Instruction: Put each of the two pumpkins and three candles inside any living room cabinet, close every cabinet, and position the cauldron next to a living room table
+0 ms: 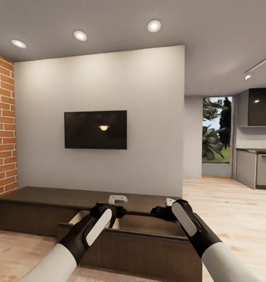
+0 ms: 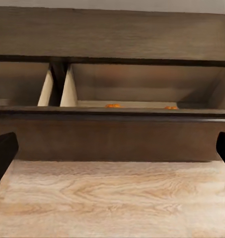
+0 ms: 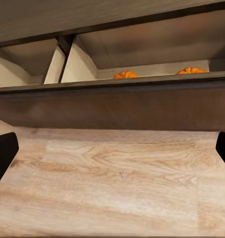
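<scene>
The long dark brown cabinet (image 1: 31,203) runs along the wall under the TV, with one drawer (image 1: 148,246) pulled out toward me. Over the drawer's dark front (image 3: 117,106), two orange pumpkins (image 3: 126,75) (image 3: 191,70) peek up from its pale inside; their tops also show in the left wrist view (image 2: 112,105) (image 2: 170,107). My left gripper (image 1: 117,199) and right gripper (image 1: 169,203) hover side by side in front of the pulled-out drawer. Both are open, their black fingers (image 2: 2,151) (image 3: 3,148) spread wide with nothing between. The candles, cauldron and table are out of view.
A black TV (image 1: 95,129) hangs on the grey wall and a red brick chimney (image 1: 2,129) stands at the left. Light plank floor (image 1: 234,211) stretches right toward a glass door (image 1: 217,133) and grey kitchen units (image 1: 254,168).
</scene>
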Motion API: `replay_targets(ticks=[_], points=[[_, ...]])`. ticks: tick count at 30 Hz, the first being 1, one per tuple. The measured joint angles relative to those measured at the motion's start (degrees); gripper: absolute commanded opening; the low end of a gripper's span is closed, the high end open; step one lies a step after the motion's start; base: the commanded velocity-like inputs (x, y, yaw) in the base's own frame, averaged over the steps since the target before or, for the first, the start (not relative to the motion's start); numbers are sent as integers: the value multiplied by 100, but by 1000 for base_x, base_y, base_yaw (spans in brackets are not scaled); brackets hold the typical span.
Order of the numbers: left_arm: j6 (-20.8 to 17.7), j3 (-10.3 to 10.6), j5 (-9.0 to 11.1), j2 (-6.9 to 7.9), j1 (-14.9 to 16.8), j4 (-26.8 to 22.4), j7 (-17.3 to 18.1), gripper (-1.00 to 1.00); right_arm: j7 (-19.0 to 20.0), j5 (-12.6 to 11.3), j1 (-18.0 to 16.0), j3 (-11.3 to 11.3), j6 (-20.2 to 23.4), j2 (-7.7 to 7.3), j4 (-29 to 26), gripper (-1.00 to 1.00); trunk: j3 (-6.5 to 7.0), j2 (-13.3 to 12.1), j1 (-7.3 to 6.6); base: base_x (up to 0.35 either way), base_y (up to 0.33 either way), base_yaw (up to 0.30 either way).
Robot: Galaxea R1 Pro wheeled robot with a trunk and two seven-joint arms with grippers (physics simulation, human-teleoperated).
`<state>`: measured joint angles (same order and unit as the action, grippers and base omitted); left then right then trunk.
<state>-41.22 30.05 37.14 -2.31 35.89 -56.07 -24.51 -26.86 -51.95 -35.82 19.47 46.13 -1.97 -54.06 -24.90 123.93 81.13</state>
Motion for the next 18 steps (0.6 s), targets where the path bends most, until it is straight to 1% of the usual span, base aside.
replay_targets(ticks=[1,3,5,6,9,10,12,13,14,16,18], points=[[150,49,-1,5,-2,12,2,100,-3,4,6,4,-12,0,9,100,-9,0,0,-1,0,118],[754,238,-4,21,-20,43,13,100,-10,16,22,8,-66,1,39,100,-27,0,0,0,0,119],[1035,312,-7,27,-31,56,17,100,-10,23,29,9,-123,0,47,100,-44,0,0,0,0,120],[1293,370,-8,32,-48,84,21,100,-6,30,60,12,-223,-4,53,100,-53,0,0,0,0,120],[1659,503,-11,34,-89,213,23,100,-2,37,150,20,-473,-13,57,100,-80,0,0,0,0,120],[1887,672,-39,31,-105,353,20,100,-1,39,219,55,-653,-20,59,100,-89,0,0,0,0,120],[2152,890,-116,26,-116,546,19,100,0,40,281,127,-813,-30,65,100,-107,0,0,0,0,120],[2473,1074,-203,23,-123,771,20,100,-1,42,324,231,-941,-42,87,100,-116,0,0,0,0,119],[2623,1147,-243,22,-125,878,21,100,-2,44,341,280,-996,-47,102,100,-125,0,0,0,0,119],[3071,1325,-331,20,-131,1270,24,100,-2,48,380,450,-1258,-52,295,100,-143,0,0,0,0,117],[3226,1373,-357,17,-132,1410,25,100,-1,49,390,542,-1426,-52,430,100,-160,0,0,0,0,110]])
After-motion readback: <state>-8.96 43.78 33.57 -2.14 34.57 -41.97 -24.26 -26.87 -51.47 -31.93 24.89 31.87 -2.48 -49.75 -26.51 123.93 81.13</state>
